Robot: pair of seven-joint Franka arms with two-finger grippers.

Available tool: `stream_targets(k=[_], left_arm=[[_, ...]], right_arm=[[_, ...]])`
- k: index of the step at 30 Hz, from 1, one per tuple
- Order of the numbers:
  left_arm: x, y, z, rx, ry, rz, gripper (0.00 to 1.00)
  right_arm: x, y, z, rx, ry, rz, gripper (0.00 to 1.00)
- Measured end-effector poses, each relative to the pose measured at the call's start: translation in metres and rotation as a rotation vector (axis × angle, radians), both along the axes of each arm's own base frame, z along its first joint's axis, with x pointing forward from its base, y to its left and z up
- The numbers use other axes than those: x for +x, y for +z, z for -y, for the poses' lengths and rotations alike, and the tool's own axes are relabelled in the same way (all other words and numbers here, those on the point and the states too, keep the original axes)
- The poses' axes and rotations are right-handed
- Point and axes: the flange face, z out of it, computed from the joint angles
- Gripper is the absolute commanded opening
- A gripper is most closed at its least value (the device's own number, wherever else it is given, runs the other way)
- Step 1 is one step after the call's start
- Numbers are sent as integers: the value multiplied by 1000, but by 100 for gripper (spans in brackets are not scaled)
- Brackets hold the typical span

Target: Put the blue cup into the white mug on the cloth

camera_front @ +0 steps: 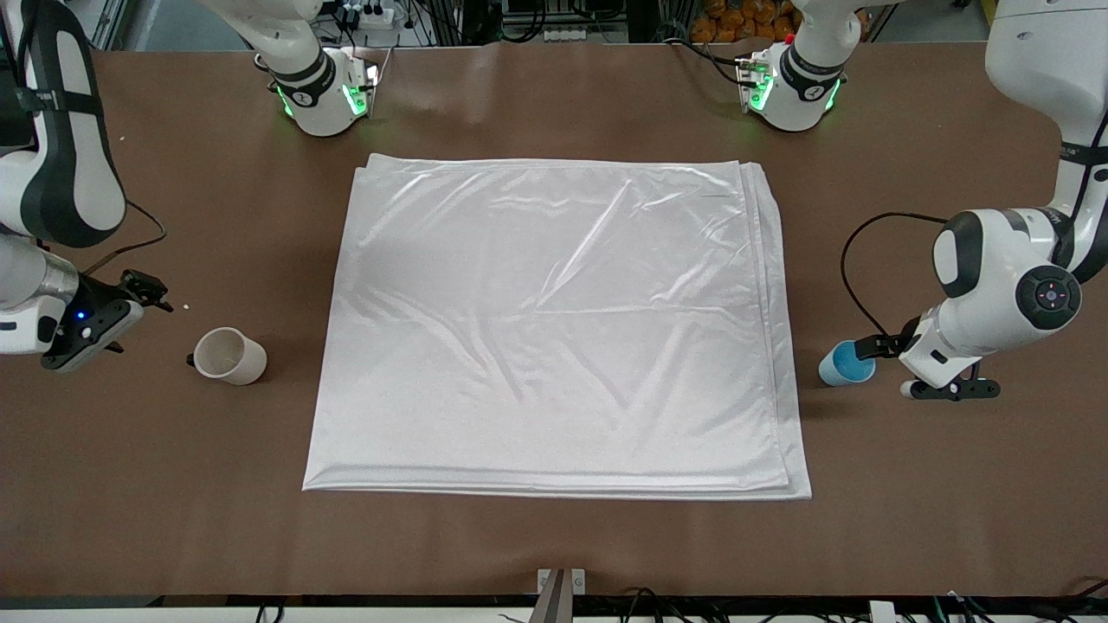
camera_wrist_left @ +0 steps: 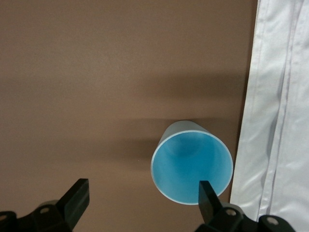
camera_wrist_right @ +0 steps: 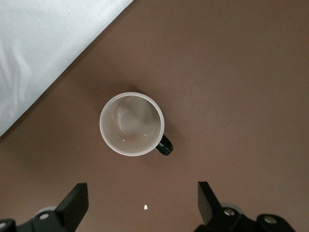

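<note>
Cloth: the glossy white cloth [camera_front: 554, 329], folded in layers and softly wrinkled, fills mid-table, bare brown table [camera_front: 554, 545] around its edges.
Blue cup: the tapered blue cup [camera_front: 847, 363] stands upright just off the cloth's edge, toward the left arm's end.
White mug: the white mug [camera_front: 229, 356], black-handled, stands off the cloth toward the right arm's end.
Left gripper: the left gripper [camera_wrist_left: 145, 203] hangs above the cup, fingers spread.
Right gripper: the right gripper [camera_wrist_right: 142, 205] hangs beside the mug, fingers apart.
</note>
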Motion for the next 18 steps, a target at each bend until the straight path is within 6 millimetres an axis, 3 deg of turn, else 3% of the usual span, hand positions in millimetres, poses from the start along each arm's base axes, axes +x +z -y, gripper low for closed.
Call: stream_targets(k=[6,10,13,18], left_arm=[[1,-22,0,-6,-1,-4,98],[1,-37,1,-10,-2,-17,75],[0,-46,2,-12,-3,-28,51],[0,-54,5,-15,-7,-36,0]], right_arm=[[4,-19,10,6,130,-9,100],[6,-32,19,6,233,0,100],[8,-42,23,8,288,-1,100],[10,-59,23,15,366,-12,100]])
